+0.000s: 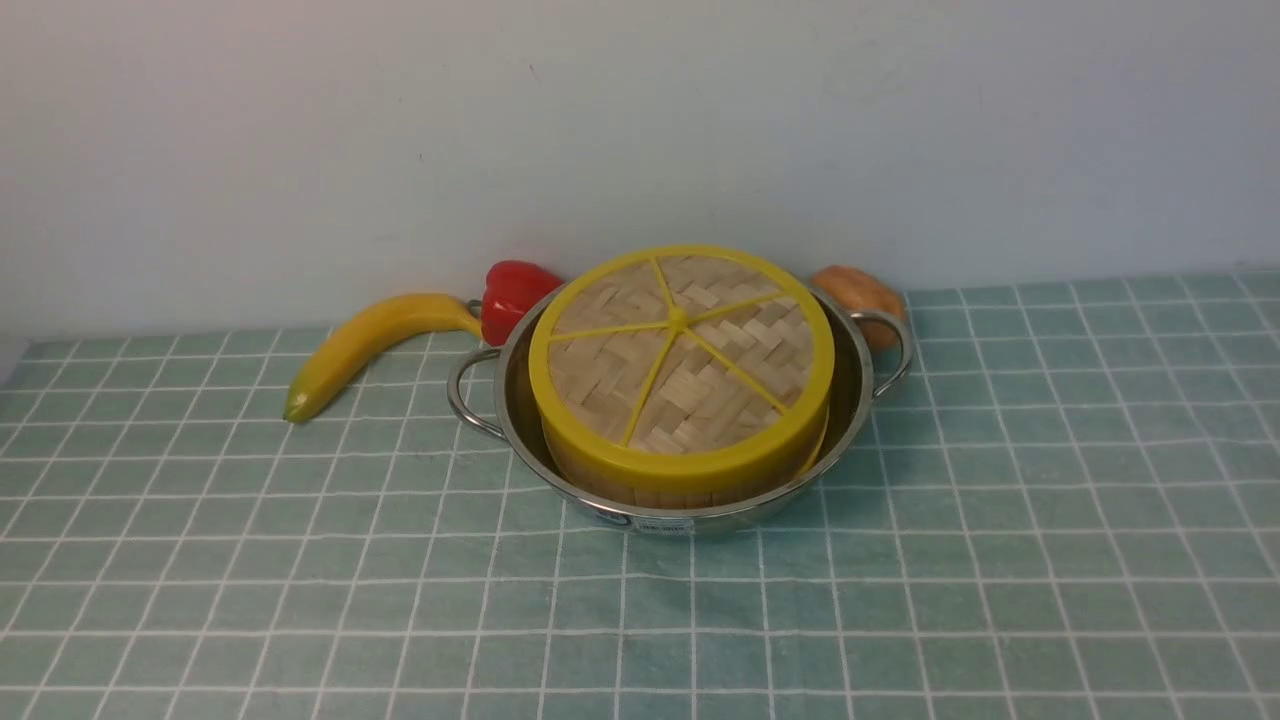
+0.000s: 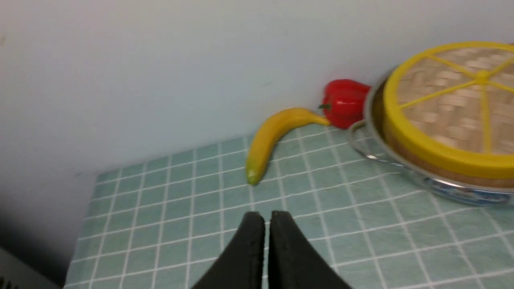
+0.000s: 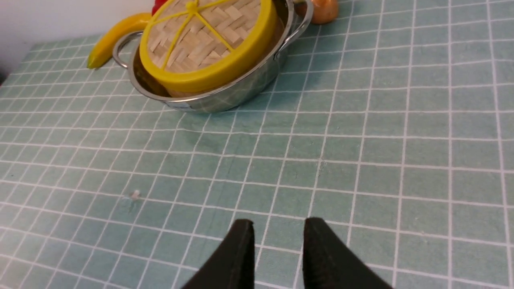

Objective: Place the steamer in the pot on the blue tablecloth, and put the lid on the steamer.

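Observation:
The shiny steel pot (image 1: 852, 385) stands on the blue tablecloth (image 1: 300, 600) near the back wall. The steamer (image 1: 640, 490) sits inside it; only its slat wall shows under the lid (image 1: 680, 350), which lies on top with yellow rim and spokes up. No gripper shows in the front view. In the left wrist view my left gripper (image 2: 267, 214) is shut and empty over the cloth, well short of the pot (image 2: 453, 188) and lid (image 2: 457, 108). In the right wrist view my right gripper (image 3: 278, 222) is open and empty, far from the pot (image 3: 237, 94) and lid (image 3: 204, 36).
A yellow banana (image 1: 370, 345) and a red pepper (image 1: 515, 290) lie behind the pot on its left. An orange-brown food item (image 1: 860, 295) lies behind its right handle. The white wall runs close behind them. The cloth's left edge (image 2: 86, 208) shows in the left wrist view.

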Robot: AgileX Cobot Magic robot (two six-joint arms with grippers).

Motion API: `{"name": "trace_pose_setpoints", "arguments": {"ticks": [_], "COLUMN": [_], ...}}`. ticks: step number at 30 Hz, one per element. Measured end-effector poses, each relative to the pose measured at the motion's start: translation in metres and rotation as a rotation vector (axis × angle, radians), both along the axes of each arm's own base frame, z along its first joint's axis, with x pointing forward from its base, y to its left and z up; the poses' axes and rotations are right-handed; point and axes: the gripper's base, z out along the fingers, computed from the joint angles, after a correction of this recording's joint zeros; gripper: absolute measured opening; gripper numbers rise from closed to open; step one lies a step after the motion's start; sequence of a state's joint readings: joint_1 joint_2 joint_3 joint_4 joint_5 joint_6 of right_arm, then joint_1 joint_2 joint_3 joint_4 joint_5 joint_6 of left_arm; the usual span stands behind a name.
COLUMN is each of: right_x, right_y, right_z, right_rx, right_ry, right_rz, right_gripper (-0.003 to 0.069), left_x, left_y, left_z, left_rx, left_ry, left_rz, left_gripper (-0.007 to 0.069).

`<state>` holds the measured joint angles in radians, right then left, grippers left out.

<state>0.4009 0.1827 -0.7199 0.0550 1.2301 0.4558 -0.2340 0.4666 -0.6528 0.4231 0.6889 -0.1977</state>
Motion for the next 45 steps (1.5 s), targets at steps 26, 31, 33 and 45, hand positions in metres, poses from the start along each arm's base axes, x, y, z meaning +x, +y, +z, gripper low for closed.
{"name": "trace_pose_setpoints", "arguments": {"ticks": [26, 31, 33, 45], "right_x": [-0.003, -0.003, -0.003, -0.003], "right_y": [0.006, 0.006, 0.006, 0.006], "right_z": [0.0, 0.0, 0.0, 0.0], "right_rx": [0.055, 0.055, 0.055, 0.077], "right_ry": [0.024, 0.024, 0.024, 0.035], "right_rz": [0.043, 0.043, 0.043, 0.03], "right_gripper": [0.024, 0.024, 0.024, 0.024], "left_x": [-0.034, -0.033, -0.032, -0.031], "left_y": [0.012, 0.012, 0.012, 0.006], "left_z": [-0.142, -0.146, -0.151, -0.158], "left_rx": [-0.14, -0.141, -0.143, -0.188], "left_ry": [-0.229, -0.216, -0.196, -0.156], "left_rz": [0.227, 0.227, 0.227, 0.176], "left_gripper": [0.0075, 0.0085, 0.0085, 0.0098]}}
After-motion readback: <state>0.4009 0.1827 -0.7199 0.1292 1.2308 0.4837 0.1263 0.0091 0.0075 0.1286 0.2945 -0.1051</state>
